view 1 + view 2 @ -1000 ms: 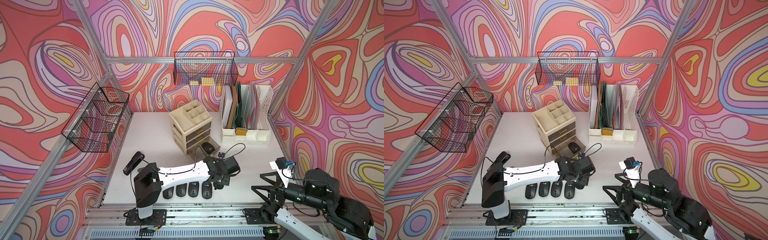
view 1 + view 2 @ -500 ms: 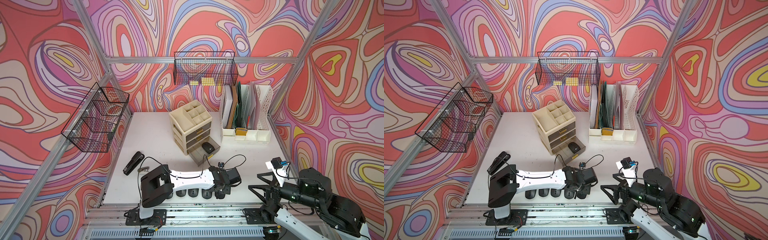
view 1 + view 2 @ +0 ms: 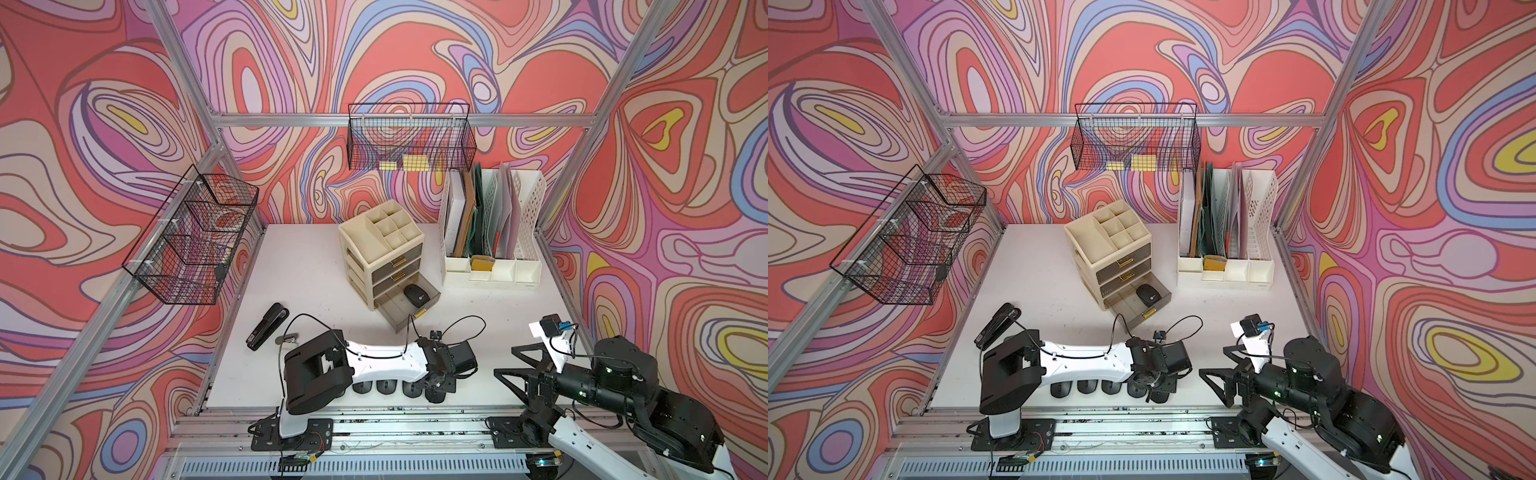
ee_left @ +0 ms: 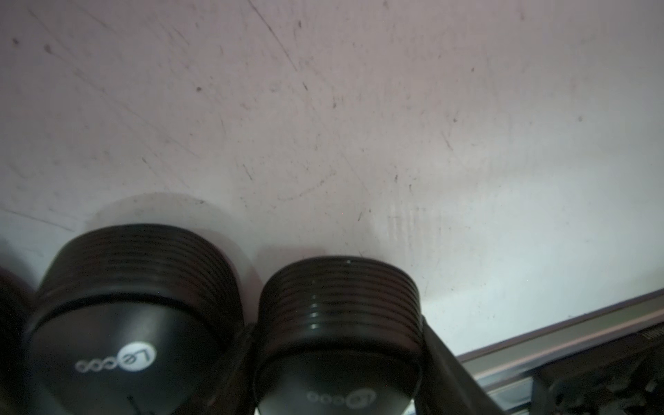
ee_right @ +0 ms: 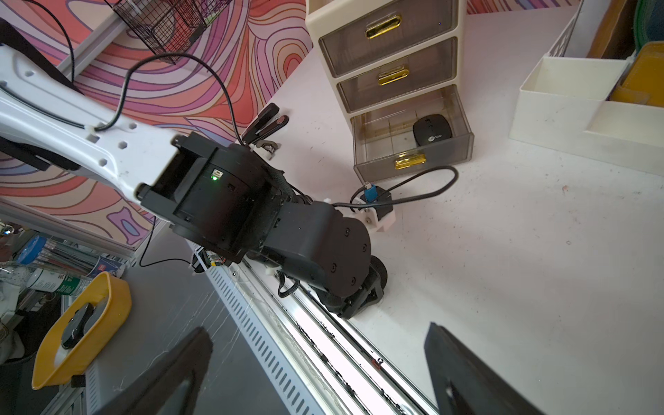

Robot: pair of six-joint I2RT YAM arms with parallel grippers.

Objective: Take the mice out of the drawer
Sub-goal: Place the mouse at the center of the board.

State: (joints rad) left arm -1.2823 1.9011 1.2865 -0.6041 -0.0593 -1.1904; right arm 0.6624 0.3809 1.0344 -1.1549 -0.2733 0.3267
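Observation:
A row of several black mice (image 3: 384, 386) lies along the table's front edge. My left gripper (image 3: 436, 390) is down at the row's right end, shut on one more mouse (image 4: 337, 323) that sits low on the table beside its neighbour (image 4: 133, 305); a finger (image 4: 442, 359) presses each side. Another mouse (image 3: 417, 295) lies in the open bottom drawer (image 3: 392, 308), also seen in the right wrist view (image 5: 432, 130). My right gripper (image 3: 509, 363) hovers open and empty at the front right, over the table edge (image 5: 316, 359).
The beige drawer unit (image 3: 380, 245) stands mid-table, its upper two drawers shut. A black stapler (image 3: 268, 325) lies front left. A white file holder (image 3: 490, 249) stands at the back right. Wire baskets (image 3: 195, 237) (image 3: 409, 141) hang on the walls. A metal rail (image 3: 374, 411) borders the front.
My left arm has come down and toward the front edge, bringing its mouse to the right end of the row. The right arm shifted slightly, still open.

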